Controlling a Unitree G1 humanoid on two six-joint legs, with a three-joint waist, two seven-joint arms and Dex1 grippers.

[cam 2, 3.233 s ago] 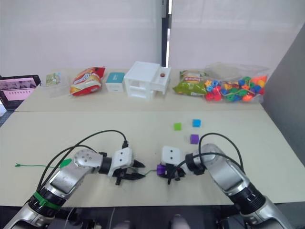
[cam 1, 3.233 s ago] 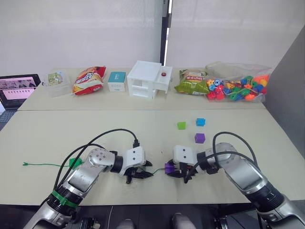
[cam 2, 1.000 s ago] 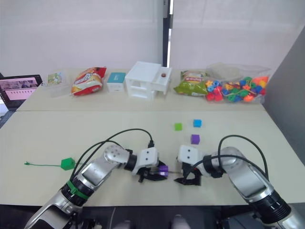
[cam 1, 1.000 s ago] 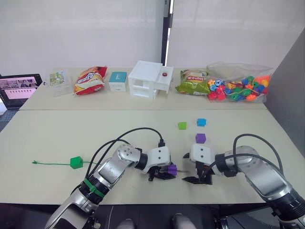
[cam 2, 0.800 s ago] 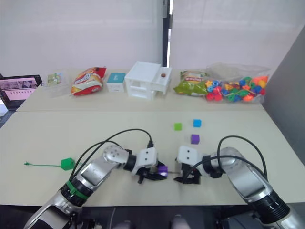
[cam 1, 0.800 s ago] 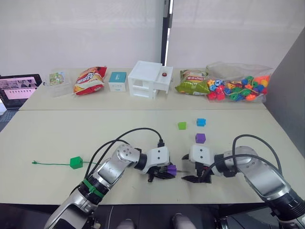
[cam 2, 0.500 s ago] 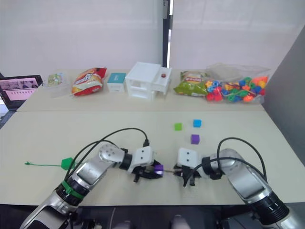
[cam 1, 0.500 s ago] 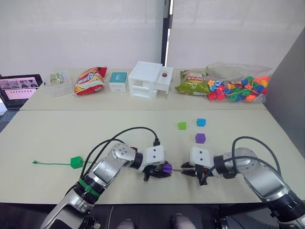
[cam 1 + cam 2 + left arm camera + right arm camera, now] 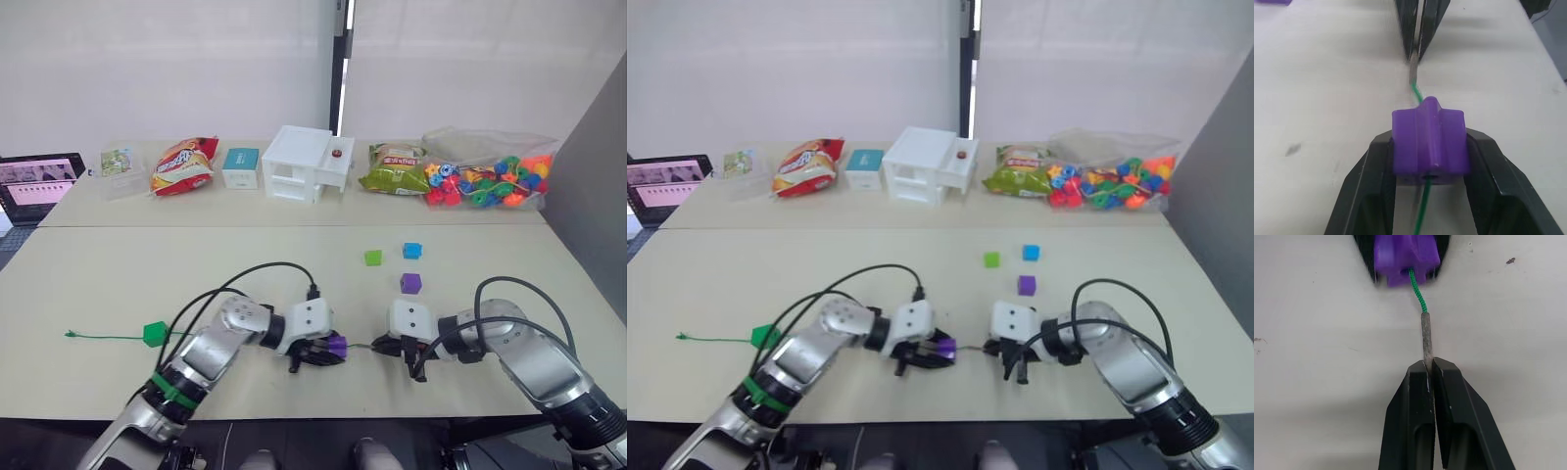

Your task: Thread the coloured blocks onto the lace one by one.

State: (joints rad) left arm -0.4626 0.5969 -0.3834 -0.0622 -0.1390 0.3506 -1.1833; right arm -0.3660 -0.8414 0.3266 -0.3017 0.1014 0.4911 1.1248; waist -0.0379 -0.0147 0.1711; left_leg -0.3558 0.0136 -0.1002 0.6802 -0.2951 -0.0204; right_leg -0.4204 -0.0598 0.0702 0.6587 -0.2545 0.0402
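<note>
A pale table [image 9: 118, 274] stands before white curtains, snack bags and a white box along its far edge. The left gripper [image 9: 1430, 161] clamps a purple block [image 9: 1429, 142]. The wrist views reveal the green lace [image 9: 1418, 296] passing through the block, its stiff tip pinched in the clenched right gripper [image 9: 1430, 369] opposite.

We see our right gripper [image 9: 1430, 366], two black fingers [image 9: 1410, 416] pressed together, pinching stiff grey tip of lace [image 9: 1426, 335]. Green string runs from tip straight into hole of purple block [image 9: 1406, 257]. Other gripper's dark fingers [image 9: 1365, 259] hug block on both sides. Pale counter [image 9: 1317, 357] underneath, few small dark specks.
</note>
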